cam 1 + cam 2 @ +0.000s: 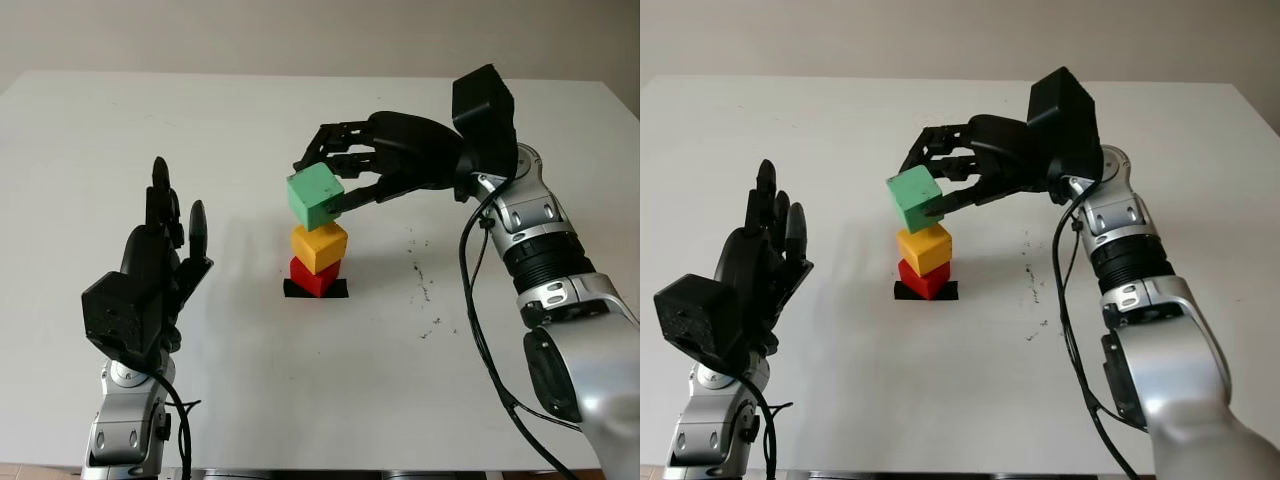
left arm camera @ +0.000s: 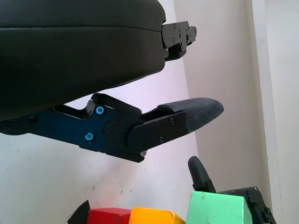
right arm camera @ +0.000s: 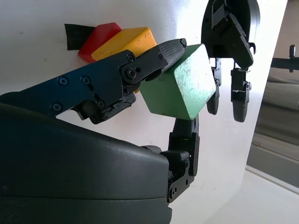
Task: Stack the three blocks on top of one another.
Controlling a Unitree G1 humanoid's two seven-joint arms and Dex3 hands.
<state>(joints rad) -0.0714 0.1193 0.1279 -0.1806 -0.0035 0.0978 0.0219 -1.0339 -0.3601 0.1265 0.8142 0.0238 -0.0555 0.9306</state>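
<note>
My hands: right hand [image 1: 345, 175] and left hand [image 1: 165, 245] black, blue screws.
My forearms: silver, black cables.

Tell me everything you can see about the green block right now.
The green block is a cube with a matte, slightly scuffed painted face, wood or foam by its look. The right hand grips it between its fingers, tilted, above the yellow block, which sits on the red block. Whether its lower corner touches the yellow block is unclear.
</note>
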